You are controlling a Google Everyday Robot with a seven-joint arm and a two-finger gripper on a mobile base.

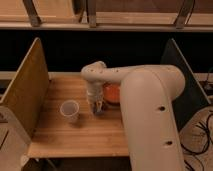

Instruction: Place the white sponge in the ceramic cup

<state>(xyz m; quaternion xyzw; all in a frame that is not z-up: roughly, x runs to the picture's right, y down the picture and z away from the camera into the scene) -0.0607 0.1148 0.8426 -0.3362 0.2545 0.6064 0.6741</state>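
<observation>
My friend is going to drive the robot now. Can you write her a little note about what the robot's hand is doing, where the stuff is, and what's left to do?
Gripper: shut, pointing down, low over the wooden table, between the ceramic cup and the orange plate.
Ceramic cup: upright on the table, left of the gripper and apart from it. No sponge shows in it.
Orange plate: just behind the gripper, partly hidden.
White sponge: I can't make it out, so I can't tell if the gripper holds it.
Done: nothing is in the cup yet.
Left: check the sponge is held, move over the cup, let go.
</observation>
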